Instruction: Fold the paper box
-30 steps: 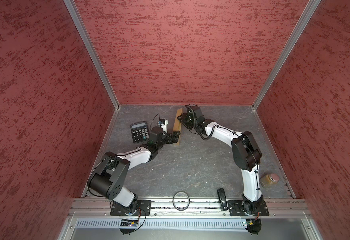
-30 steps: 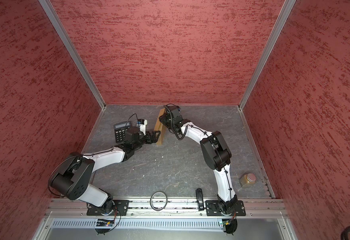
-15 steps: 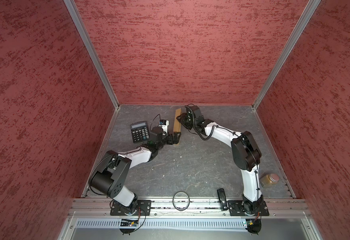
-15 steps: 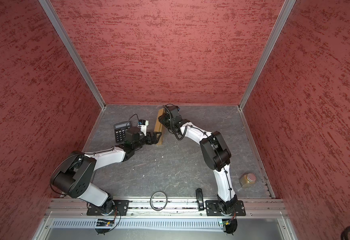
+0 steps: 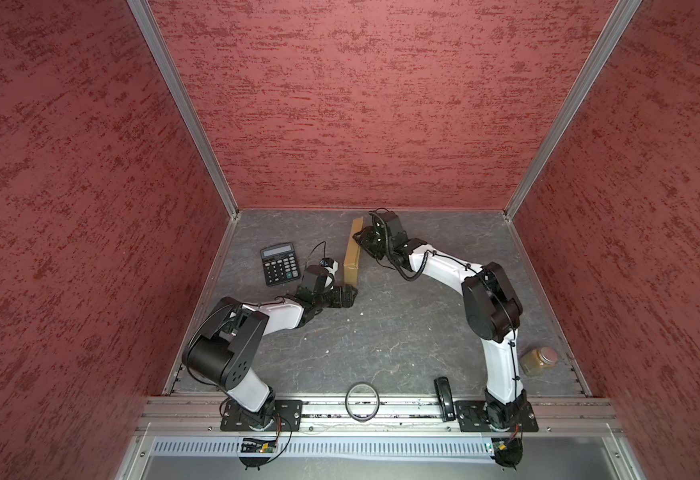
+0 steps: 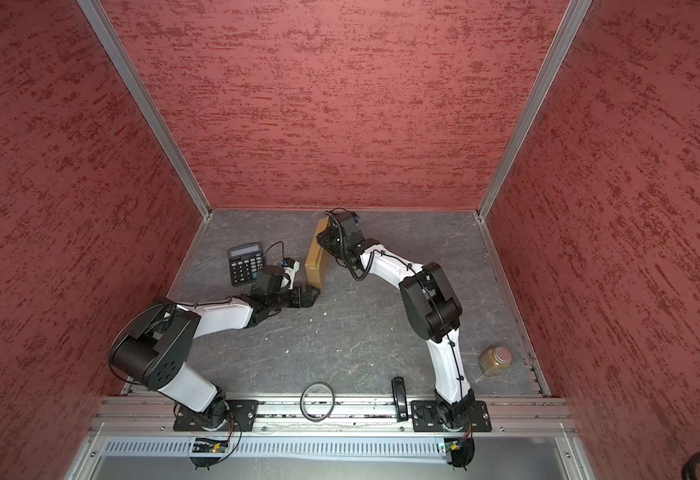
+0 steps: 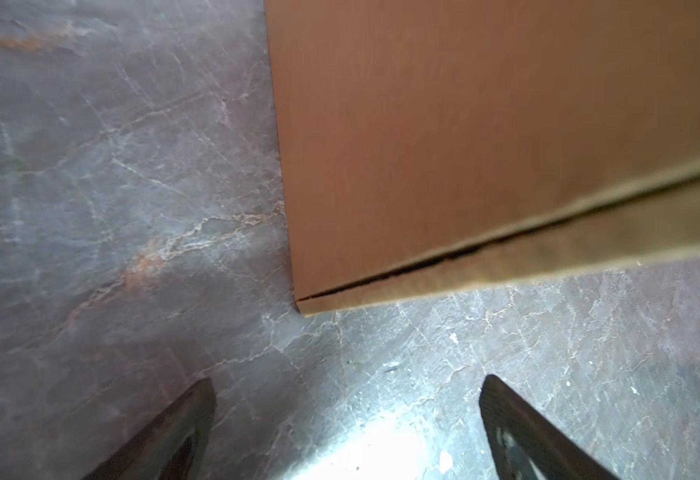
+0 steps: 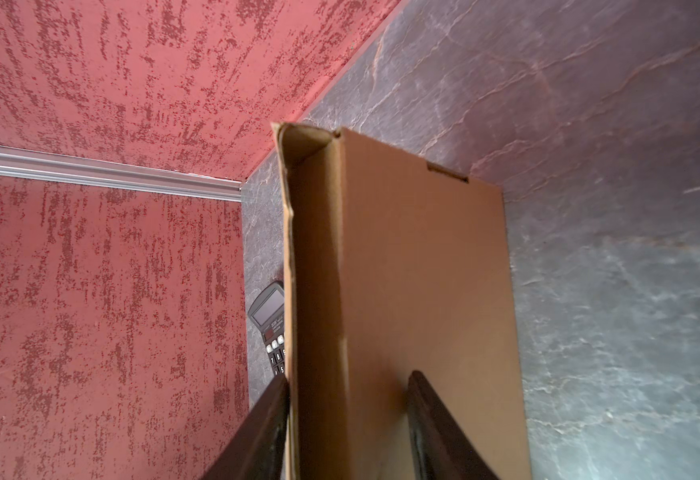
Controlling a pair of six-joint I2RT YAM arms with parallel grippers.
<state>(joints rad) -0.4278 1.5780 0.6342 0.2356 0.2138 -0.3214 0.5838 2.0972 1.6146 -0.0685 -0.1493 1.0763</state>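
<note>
The paper box [image 5: 352, 259] [image 6: 316, 262] is a thin tan cardboard box standing on its edge on the grey floor, running front to back. My right gripper [image 5: 361, 240] [image 6: 323, 242] straddles its far end. In the right wrist view one finger lies on each side of the paper box [image 8: 402, 270], and the right gripper [image 8: 348, 377] is part open around it. My left gripper [image 5: 350, 293] [image 6: 313, 293] is open by the box's near corner. In the left wrist view that corner of the paper box [image 7: 444, 145] lies beyond the left gripper [image 7: 348, 384], apart from both fingers.
A black calculator [image 5: 280, 264] [image 8: 271, 324] lies left of the box. A jar [image 5: 539, 360] with brown contents stands at the right front. A black ring [image 5: 361, 401] and a black oblong device [image 5: 443, 397] lie at the front rail. Red walls close three sides.
My left gripper has slid toward the front along the box to its near corner. The right gripper stays on the box's far end, its jaws slightly narrower.
</note>
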